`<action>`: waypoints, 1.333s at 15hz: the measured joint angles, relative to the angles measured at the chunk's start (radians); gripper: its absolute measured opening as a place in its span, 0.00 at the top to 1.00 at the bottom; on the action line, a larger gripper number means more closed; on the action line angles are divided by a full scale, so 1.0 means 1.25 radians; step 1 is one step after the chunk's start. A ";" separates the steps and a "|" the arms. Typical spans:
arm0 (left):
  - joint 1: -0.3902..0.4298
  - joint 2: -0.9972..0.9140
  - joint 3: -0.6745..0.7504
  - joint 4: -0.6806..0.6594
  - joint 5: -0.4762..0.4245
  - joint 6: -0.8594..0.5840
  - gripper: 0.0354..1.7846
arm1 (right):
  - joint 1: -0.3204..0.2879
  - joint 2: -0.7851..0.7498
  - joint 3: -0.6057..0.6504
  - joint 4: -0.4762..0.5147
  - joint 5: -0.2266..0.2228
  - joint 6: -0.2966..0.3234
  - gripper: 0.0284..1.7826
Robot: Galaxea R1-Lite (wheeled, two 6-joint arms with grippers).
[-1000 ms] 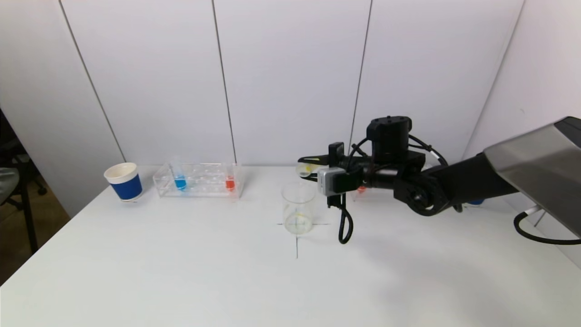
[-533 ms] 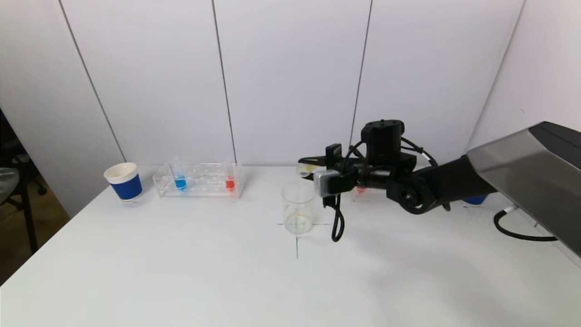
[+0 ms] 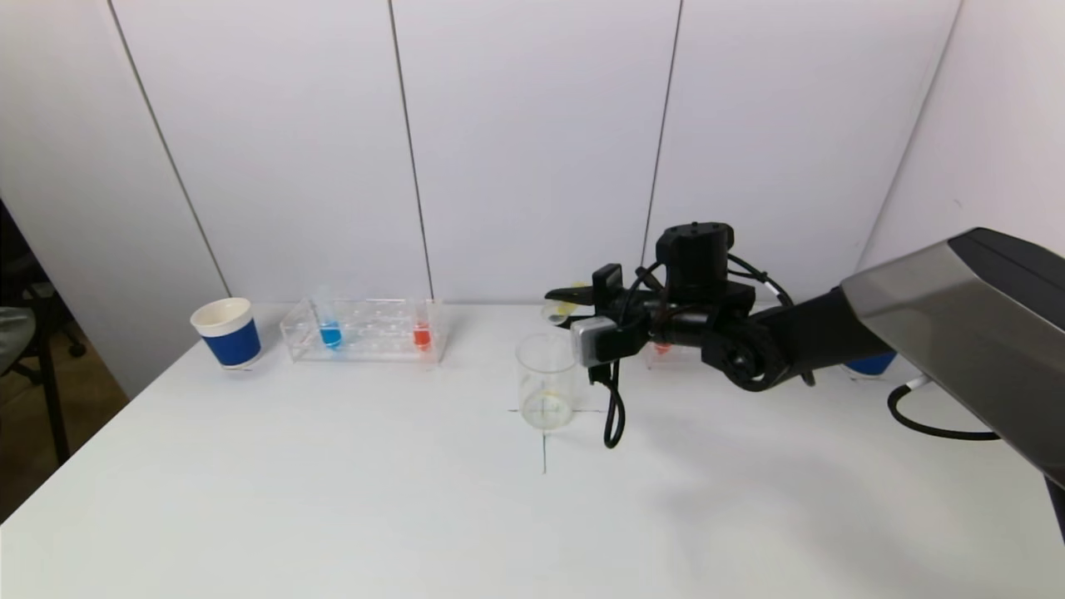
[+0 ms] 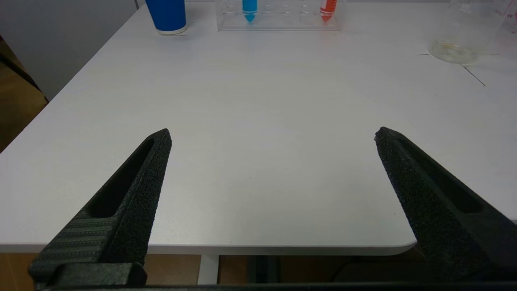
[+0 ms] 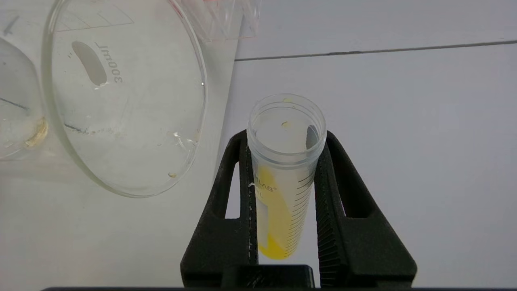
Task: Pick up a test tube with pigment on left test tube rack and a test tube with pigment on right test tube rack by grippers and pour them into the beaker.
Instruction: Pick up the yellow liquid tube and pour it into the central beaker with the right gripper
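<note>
My right gripper [image 3: 564, 304] [image 5: 286, 135] is shut on a clear test tube [image 5: 284, 173] [image 3: 562, 310], which lies nearly level. Yellow pigment sits in its tip, with a streak along its wall. Its open mouth is just beside the rim of the glass beaker [image 3: 547, 383] [image 5: 125, 101], which stands on a cross mark. The left test tube rack [image 3: 366, 331] [image 4: 278, 18] holds a blue tube [image 3: 330, 334] [image 4: 249, 8] and a red tube [image 3: 422, 335] [image 4: 327, 8]. The right rack [image 3: 661, 349] is mostly hidden behind my right arm. My left gripper [image 4: 272, 135] hangs open over the table's near edge.
A blue-sleeved paper cup [image 3: 226, 333] [image 4: 167, 16] stands left of the left rack. Another blue cup [image 3: 869, 364] peeks out behind my right arm. A black cable [image 3: 613, 416] loops down from the right wrist next to the beaker. The white table [image 3: 333, 499] has a wall behind it.
My right arm has shifted a little to the left and lower, while the yellow tube stays by the beaker's rim. The left gripper has not moved.
</note>
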 joint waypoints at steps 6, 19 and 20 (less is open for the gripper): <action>0.000 0.000 0.000 0.000 0.000 0.000 0.01 | -0.006 -0.005 0.000 0.005 -0.019 -0.069 0.75; 0.000 0.000 0.000 0.000 0.000 0.000 0.01 | -0.003 -0.023 0.005 0.009 -0.079 -0.163 0.75; 0.000 0.000 0.000 0.000 0.000 0.000 0.01 | -0.003 -0.024 0.005 0.009 -0.082 -0.168 0.75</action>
